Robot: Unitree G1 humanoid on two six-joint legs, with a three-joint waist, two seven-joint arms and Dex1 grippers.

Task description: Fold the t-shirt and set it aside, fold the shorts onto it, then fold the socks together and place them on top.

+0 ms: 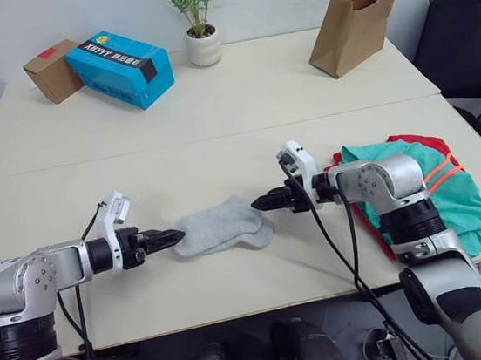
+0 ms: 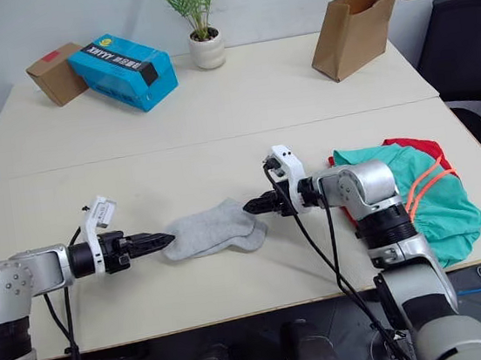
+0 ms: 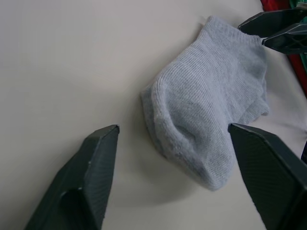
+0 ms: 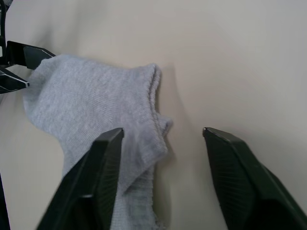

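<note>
Socks (image 1: pixel 222 228) flat on tabletop (image 1: pixel 216 121), long axis left to right, between open, empty left claw (image 1: pixel 175 236) at the toe end and open, empty right claw (image 1: pixel 257 202) at the cuffs.

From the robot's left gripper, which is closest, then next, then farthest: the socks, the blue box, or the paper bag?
From the left gripper, in the left eye view:
1. The socks, right at its fingertips.
2. The blue box, at the table's far left.
3. The paper bag, at the far right.
</note>
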